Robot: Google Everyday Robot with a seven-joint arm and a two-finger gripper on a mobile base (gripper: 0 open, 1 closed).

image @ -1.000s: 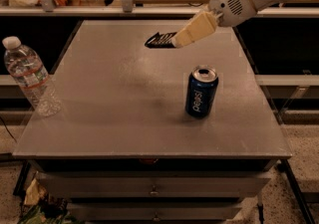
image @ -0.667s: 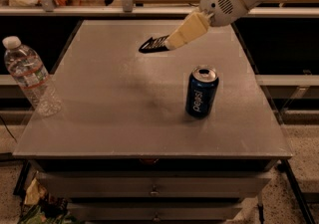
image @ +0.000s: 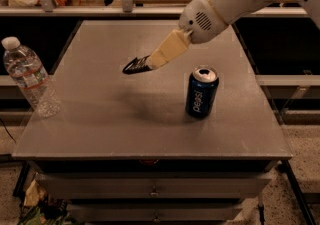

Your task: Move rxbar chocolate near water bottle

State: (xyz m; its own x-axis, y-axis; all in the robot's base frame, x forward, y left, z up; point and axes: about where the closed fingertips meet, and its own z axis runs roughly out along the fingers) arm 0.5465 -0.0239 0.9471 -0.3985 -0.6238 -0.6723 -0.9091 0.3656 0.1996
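While hovering above the table (image: pixel 100 124), the tool (image: pixel 150 62) pinches rxbar chocolate (image: pixel 133 66) endwise

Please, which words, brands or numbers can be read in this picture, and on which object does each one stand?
"pepsi": on the blue can, white letters running up its side.
Label band of the water bottle: the print is too blurred to read.
Wrapper of the rxbar chocolate, gripped by the tool above the table: the print is unreadable.
No other text is visible.
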